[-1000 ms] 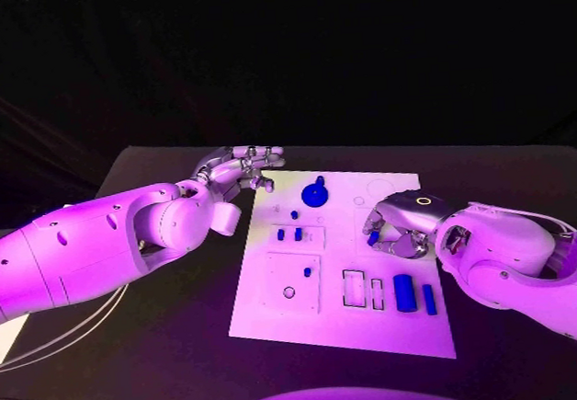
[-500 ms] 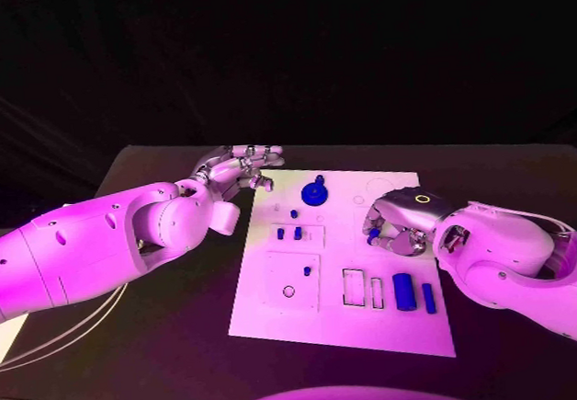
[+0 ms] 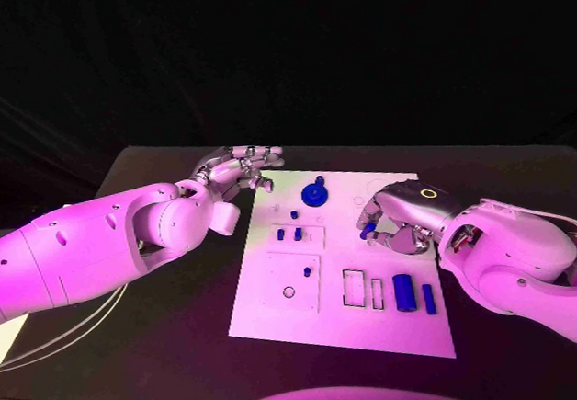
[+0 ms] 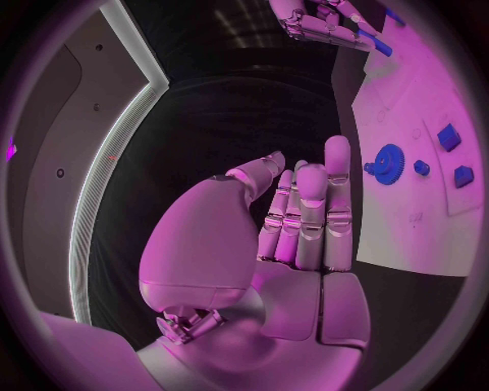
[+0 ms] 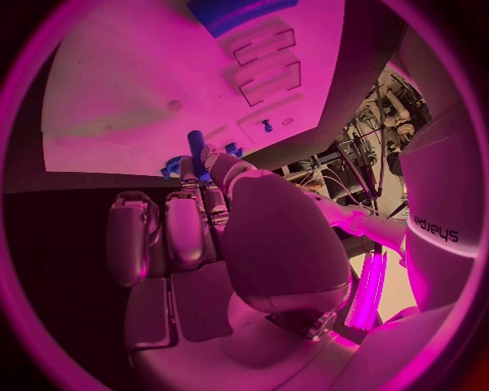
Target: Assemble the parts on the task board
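Blue cylinders at task board (image 3: 311,323) near edge, blue gear (image 3: 315,194) blocks far end

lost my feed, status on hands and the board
Left hand empty, fingers straight, at the task board's far left corner. Right hand pinching a small blue peg above the board. Nothing in the way.

White board (image 3: 344,320) on black table (image 3: 154,357); blue parts, including a gear (image 3: 315,194); hands probably silver.

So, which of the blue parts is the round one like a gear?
The blue gear near the task board's far edge, close to the left hand; the others are small pegs or blocks.
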`<action>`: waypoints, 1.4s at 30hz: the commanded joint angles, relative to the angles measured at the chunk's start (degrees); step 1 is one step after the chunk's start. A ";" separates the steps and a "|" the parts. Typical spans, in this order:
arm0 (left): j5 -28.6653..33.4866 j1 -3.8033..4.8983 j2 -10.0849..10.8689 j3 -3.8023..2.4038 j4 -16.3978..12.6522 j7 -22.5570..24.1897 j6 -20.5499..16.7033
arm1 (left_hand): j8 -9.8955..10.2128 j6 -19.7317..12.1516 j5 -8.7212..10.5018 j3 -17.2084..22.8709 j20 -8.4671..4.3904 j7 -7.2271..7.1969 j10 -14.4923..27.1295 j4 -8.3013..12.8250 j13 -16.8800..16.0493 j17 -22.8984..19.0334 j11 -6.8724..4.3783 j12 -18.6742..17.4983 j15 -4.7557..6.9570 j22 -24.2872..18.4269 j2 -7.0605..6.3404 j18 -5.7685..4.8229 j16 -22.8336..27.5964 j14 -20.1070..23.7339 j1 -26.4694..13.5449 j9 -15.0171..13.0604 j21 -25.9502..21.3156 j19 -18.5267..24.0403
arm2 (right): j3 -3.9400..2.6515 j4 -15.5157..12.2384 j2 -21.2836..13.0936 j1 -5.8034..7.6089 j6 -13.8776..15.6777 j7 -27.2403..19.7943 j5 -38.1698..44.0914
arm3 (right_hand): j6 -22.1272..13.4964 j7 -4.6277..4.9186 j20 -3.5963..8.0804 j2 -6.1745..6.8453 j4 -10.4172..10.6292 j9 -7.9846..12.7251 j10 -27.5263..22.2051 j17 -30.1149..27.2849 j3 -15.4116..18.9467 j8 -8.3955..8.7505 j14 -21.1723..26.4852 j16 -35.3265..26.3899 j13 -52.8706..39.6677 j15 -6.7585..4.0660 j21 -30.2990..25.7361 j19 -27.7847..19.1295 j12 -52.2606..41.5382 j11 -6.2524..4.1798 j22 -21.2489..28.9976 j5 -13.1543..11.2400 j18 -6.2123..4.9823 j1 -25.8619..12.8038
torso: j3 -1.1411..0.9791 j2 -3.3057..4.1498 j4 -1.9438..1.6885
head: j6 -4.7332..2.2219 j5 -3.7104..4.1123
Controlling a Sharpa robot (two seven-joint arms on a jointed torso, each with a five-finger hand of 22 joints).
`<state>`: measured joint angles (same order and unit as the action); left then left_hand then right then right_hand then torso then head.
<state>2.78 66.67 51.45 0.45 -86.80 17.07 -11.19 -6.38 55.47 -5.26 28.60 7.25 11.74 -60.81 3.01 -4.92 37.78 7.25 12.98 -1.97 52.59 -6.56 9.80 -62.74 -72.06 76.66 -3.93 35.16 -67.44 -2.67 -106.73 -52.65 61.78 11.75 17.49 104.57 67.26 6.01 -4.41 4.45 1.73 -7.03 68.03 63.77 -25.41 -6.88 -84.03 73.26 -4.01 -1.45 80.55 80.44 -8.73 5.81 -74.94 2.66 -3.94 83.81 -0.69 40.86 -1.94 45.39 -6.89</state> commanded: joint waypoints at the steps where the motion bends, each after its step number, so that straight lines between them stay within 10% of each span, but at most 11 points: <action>1: -0.17 0.01 -0.12 -0.02 -0.05 0.20 1.14 | -0.11 -0.39 -0.31 -0.42 0.29 -0.05 0.25 0.04 0.08 -0.05 -0.04 0.13 0.00 -0.05 0.44 0.63 0.23 0.49 -0.30 0.06 -0.33 0.02 | -0.14 -1.69 0.03 0.23 1.38 0.06 -0.89 | 0.20 0.30 -0.03 -0.69 -0.15 -0.02 3.50 0.08 -0.35 0.18 -1.94 0.37 -0.21 -0.30 0.29 0.37 0.22 -3.17 -2.25 0.19 0.61 1.16 | -0.02 0.06 0.04 | -0.01 -0.07; 24: -0.17 0.01 -1.07 -0.02 -0.16 0.18 1.38 | -0.11 -0.39 -0.31 -0.42 0.29 -0.05 0.25 0.04 0.08 -0.05 -0.04 0.13 0.00 -0.05 0.44 0.63 0.23 0.49 -0.30 0.06 -0.33 0.02 | 0.95 1.85 14.33 -4.02 -0.66 -3.77 -3.25 | -0.27 0.81 -0.26 -0.47 -1.19 -0.27 3.40 -0.25 -1.74 0.73 -1.80 0.27 -0.18 0.02 0.10 -0.02 1.34 -2.74 -1.97 0.29 0.50 1.01 | 0.08 0.09 -0.06 | 1.16 -2.26; 42: -0.17 0.01 -1.35 -0.02 -0.15 0.27 1.49 | -0.18 -0.44 -0.33 -0.48 0.31 -0.04 0.35 0.11 0.07 -0.09 -0.03 0.26 -0.01 -0.09 0.52 0.64 0.18 0.52 -0.21 0.05 -0.38 0.01 | 1.52 4.73 16.74 -6.97 -3.12 -4.54 -3.64 | -0.38 0.96 -0.35 -0.45 -1.53 -0.36 3.39 -0.44 -2.13 0.89 -1.74 0.18 -0.21 0.13 0.01 -0.17 1.63 -2.61 -1.85 0.41 0.46 0.91 | -0.04 0.06 -0.02 | 1.83 -2.74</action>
<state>2.77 66.67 50.20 0.46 -86.84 16.97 -10.85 -6.38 55.47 -5.26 28.44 7.25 11.74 -60.82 3.17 -4.92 37.74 7.25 12.98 -1.97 52.60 -6.56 9.81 -62.74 -72.07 76.66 -3.94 35.16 -67.44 -1.18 -102.09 -36.10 54.90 10.46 13.70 100.82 66.96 6.54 -4.41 4.46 0.76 -7.29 68.23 63.37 -26.67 -6.18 -84.03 73.24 -4.26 -1.44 80.55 80.43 -7.08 6.01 -74.91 2.77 -3.94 83.81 -0.71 40.91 -1.91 47.10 -9.61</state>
